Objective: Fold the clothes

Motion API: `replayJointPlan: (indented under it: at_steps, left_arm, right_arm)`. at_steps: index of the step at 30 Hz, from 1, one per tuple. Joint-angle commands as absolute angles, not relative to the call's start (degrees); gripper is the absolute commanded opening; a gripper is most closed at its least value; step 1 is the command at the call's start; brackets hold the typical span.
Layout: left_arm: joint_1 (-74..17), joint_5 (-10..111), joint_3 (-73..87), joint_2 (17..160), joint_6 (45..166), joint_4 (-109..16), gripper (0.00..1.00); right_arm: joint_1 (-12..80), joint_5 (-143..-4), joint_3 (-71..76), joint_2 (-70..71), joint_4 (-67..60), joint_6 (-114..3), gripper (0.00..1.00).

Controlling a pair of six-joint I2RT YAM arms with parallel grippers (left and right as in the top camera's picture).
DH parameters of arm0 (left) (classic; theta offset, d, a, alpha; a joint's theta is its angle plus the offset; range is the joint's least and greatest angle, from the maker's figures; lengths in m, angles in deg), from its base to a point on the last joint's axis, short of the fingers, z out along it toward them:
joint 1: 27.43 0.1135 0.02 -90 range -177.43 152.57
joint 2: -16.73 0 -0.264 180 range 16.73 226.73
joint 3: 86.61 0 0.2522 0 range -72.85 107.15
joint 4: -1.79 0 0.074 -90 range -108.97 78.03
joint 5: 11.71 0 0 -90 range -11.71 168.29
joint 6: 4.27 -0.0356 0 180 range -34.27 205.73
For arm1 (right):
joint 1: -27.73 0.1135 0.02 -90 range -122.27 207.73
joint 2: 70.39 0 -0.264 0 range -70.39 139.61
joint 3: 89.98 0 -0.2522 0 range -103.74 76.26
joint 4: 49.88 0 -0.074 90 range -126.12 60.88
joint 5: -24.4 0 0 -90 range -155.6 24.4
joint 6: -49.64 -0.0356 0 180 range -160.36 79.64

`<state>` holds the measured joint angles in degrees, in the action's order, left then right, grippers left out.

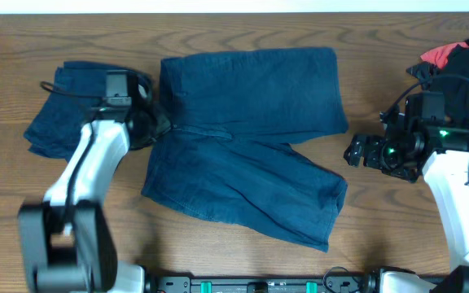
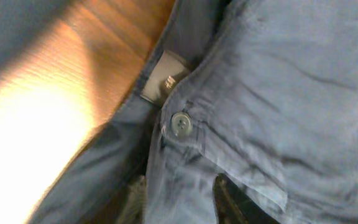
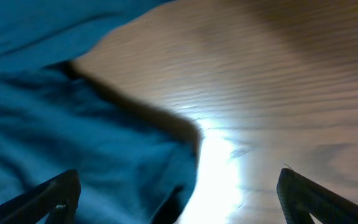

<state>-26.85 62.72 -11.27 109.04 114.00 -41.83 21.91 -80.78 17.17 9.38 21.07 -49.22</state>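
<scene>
Overhead view shows the shorts (image 1: 247, 138) spread flat at table centre, left gripper (image 1: 141, 122) at the waistband with jaw state indeterminate, right gripper (image 1: 363, 153) spread open beside the leg hems; a single-layer pinch would likely drag and bunch the fabric.

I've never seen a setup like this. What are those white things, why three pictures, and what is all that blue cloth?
The white things are two robot arms at a wooden table. One picture looks down from above; the other two come from cameras on the wrists. The left gripper is at the waistband of the spread-out shorts, where its camera shows a button. The right gripper is open beside a leg hem, holding nothing. A folded bundle lies at the left; red and black clothes wait at the right.
</scene>
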Motion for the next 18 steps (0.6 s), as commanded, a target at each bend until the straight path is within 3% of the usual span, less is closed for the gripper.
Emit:
replayJointPlan:
  at_steps: [1, 3, 10, 16, 18]
  left_arm:
    - [-26.5, 71.5, -10.5, 100.0, 109.5, -47.1, 0.74]
    - [-26.5, 71.6, -10.5, 96.7, 110.0, -51.6, 0.8]
    - [-26.5, 70.5, -11.7, 94.2, 116.5, -68.3, 0.8]
    - [-26.5, 67.0, -19.2, 94.2, 122.8, -69.7, 0.8]
    - [-26.5, 66.9, -22.5, 94.2, 125.9, -68.3, 0.75]
  right_arm:
    - [22.7, -87.2, 15.1, 8.6, 24.2, -46.9, 0.99]
    - [24.4, -86.9, 15.3, 7.9, 26.3, -46.9, 0.99]
    - [33.5, -82.7, 18.0, 5.9, 27.5, -51.2, 0.99]
    - [46.4, -75.1, 18.2, 4.5, 27.5, -52.6, 0.99]
    - [50.5, -73.0, 18.4, 4.5, 27.4, -55.1, 0.99]
